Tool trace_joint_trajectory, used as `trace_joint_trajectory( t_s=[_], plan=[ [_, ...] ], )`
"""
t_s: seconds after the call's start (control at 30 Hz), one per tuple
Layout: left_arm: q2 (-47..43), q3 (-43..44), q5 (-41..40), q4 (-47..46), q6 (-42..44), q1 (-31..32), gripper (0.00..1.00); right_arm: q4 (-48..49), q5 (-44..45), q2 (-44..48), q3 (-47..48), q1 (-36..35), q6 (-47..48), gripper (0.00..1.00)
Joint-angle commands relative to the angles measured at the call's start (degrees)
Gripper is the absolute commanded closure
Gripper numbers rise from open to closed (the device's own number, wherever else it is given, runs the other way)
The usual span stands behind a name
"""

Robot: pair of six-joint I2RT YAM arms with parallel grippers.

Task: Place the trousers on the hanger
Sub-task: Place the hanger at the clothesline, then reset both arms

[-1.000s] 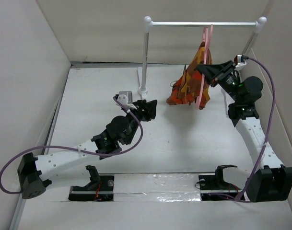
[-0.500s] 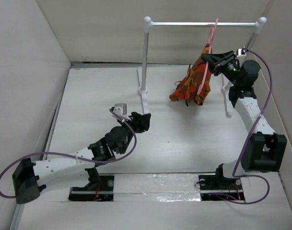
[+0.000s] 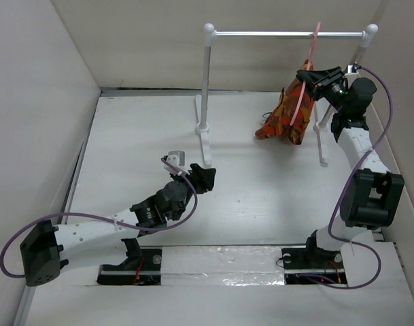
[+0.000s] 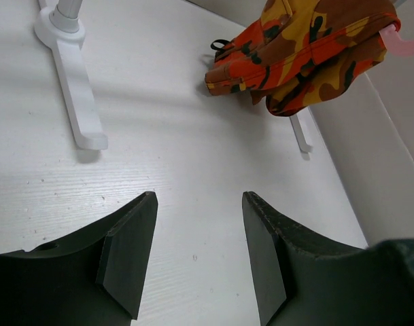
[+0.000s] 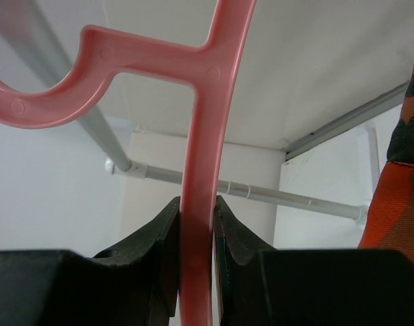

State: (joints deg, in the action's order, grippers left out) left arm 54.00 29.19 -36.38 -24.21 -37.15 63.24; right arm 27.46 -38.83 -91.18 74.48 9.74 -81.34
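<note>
A little lower now: right claw (image 5: 196, 207) pinches the pink hanger (image 5: 201, 136), trousers (image 3: 286, 115) draped beneath, nearly reaching the rail (image 3: 261, 32); left claw (image 4: 200, 200) spread.

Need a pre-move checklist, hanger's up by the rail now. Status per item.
1. Grip on the hanger: ok. The right gripper has its jaws clamped on the stem just below the hook.
2. Trousers on the hanger: ok. They hang draped from it, bunched to the left of the stem.
3. Hook seated over the rail: cannot tell. The top view shows it at rail height, and in the wrist view the rail runs behind it, but no contact is visible.
4. Left gripper out of the way: ok. It is open, empty, low over the table and well short of the rail.
5. Trousers free of the table: ok.
</note>
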Motion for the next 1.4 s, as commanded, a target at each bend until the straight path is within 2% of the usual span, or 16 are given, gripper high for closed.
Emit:
trace_joint_trajectory(
  t_s=[0.0, 0.23, 0.27, 0.3, 0.33, 0.4, 0.43, 0.5, 0.73, 0.83, 0.9, 1.03, 1.2, 1.37],
  plan=[
    [0.58, -0.1, 0.78, -3.21, -0.47, -0.31, 0.5, 11.11, -1.51, 1.18, 2.96, 0.11, 1.89, 1.0],
    [1.11, 0.6, 1.05, -2.95, 0.23, -0.31, 0.5, 12.61, -3.7, -0.67, 0.58, 1.25, 2.77, 1.0],
    [1.11, 0.69, 1.14, -2.86, 0.23, -0.31, 0.5, 12.7, -3.97, -0.67, 0.32, 1.77, 2.94, 0.98],
    [1.2, 0.78, 1.14, -2.78, 0.23, -0.31, 0.5, 13.49, -4.06, -0.67, -0.12, 1.78, 2.94, 0.91],
    [1.02, 0.78, 1.05, -2.51, 0.23, -0.31, 0.5, 13.67, -3.97, -0.06, -0.56, 1.78, 3.03, 0.7],
    [0.76, 0.95, 0.96, -1.73, 0.14, -0.31, 0.5, 12.62, -3.54, 1.08, -1.61, 2.39, 4.52, 0.47],
    [0.24, 1.04, 0.87, -1.37, 0.14, -0.31, 0.5, 11.4, -3.1, 2.48, -1.62, 2.91, 5.39, 0.27],
    [-0.47, 1.22, 0.7, -0.67, 0.23, -0.31, 0.49, 6.93, -2.66, 4.16, -1.09, 3.44, 9.43, 0.01],
    [-4.6, 3.68, -1.67, 4.33, 1.46, -0.31, 0.44, -9.52, 5.15, 17.15, -5.11, 4.68, 25.69, 0.0],
    [-6.26, 4.21, -3.52, 6.35, 2.25, -0.31, 0.43, -6.12, 3.16, 25.76, -11.35, 4.68, 27.38, 0.0],
    [-7.41, 4.21, -5.35, 8.81, 2.25, -0.31, 0.43, -0.87, 1.57, 32.77, -19.08, 4.06, 27.11, 0.0],
    [-12.32, 3.16, -7.74, 12.76, 1.73, -0.31, 0.43, -3.72, -1.42, 44.72, -29.98, -0.06, 31.32, 0.0],
    [-18.39, -0.18, -8.97, 16.82, -0.29, -0.31, 0.44, -19.51, -3.62, 49.51, -38.42, -7.36, 45.29, 0.0],
    [-23.23, -4.31, -8.18, 18.58, -2.84, -0.31, 0.45, -27.28, -0.3, 54.42, -45.55, -10.35, 53.64, 0.0]
  ],
)
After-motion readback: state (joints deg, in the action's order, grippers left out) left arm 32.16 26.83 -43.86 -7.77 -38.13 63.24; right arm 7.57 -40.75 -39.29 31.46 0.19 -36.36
